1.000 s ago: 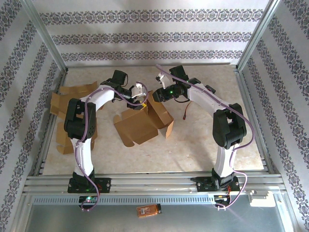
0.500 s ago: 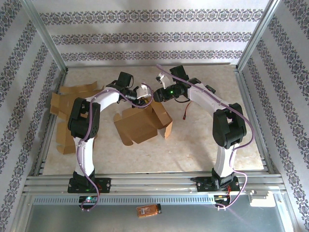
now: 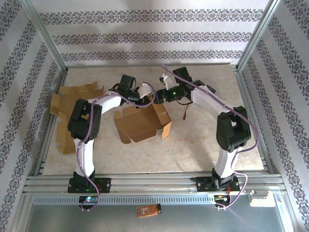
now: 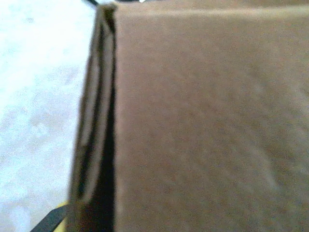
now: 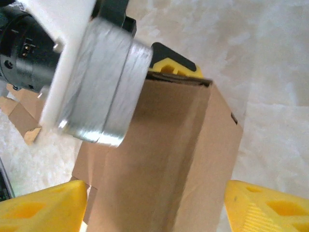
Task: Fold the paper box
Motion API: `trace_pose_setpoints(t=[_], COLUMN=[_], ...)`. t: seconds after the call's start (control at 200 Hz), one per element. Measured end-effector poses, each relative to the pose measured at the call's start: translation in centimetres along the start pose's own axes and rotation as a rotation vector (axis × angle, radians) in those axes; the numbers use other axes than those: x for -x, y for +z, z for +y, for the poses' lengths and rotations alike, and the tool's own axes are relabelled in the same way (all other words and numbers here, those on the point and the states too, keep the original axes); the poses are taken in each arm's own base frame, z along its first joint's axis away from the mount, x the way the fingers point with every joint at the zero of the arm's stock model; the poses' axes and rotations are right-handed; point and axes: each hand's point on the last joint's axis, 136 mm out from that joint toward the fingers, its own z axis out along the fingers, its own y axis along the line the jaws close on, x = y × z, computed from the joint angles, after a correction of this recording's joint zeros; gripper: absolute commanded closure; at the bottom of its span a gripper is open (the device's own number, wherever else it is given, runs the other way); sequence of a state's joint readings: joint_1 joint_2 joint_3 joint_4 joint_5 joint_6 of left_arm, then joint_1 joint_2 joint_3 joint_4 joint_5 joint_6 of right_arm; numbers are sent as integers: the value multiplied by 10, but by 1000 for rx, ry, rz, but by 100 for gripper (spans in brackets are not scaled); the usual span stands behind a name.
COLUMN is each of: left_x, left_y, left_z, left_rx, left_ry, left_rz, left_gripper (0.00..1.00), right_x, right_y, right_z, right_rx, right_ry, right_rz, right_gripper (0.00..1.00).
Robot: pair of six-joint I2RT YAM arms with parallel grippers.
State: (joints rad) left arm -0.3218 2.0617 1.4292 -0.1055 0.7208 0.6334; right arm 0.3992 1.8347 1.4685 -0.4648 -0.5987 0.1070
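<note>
Paper box [image 3: 137, 123], one, between left gripper [image 3: 146, 94], right gripper [image 5: 154, 204]

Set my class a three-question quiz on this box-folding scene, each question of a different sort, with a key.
1. True or false: the right gripper is open, with the paper box between its fingers.
2. Where do the spare cardboard blanks lie? A) at the left edge of the table; B) at its right edge; C) on top of the box.
3. Fill in: the right gripper's fingers are coloured ____.
Key: 1 true; 2 A; 3 yellow.
</note>
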Motion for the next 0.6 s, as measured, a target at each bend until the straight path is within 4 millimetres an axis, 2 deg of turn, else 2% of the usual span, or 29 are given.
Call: trace_pose_setpoints(t=[0.31, 0.375, 0.43, 0.5, 0.6], left_x=[0, -1, -2, -1, 2], left_y=[4, 6, 8, 11, 14], left_z=[3, 4, 4, 5, 8], left_rx=[28, 27, 27, 29, 36], left_ry=[-220, -247, -273, -285, -295], left_rz=[25, 25, 25, 14, -9], left_gripper=[68, 62, 61, 62, 73], right_x=[-12, -11, -11, -10, -10], right_y=[6, 7, 7, 8, 9], right_z=[-5, -6, -7, -7, -8], right_rx=[-43, -50, -51, -51, -50], right_ry=[-31, -38, -42, -48, -60], right_rz=[20, 19, 16, 15, 14], right_gripper=[44, 46, 46, 47, 47])
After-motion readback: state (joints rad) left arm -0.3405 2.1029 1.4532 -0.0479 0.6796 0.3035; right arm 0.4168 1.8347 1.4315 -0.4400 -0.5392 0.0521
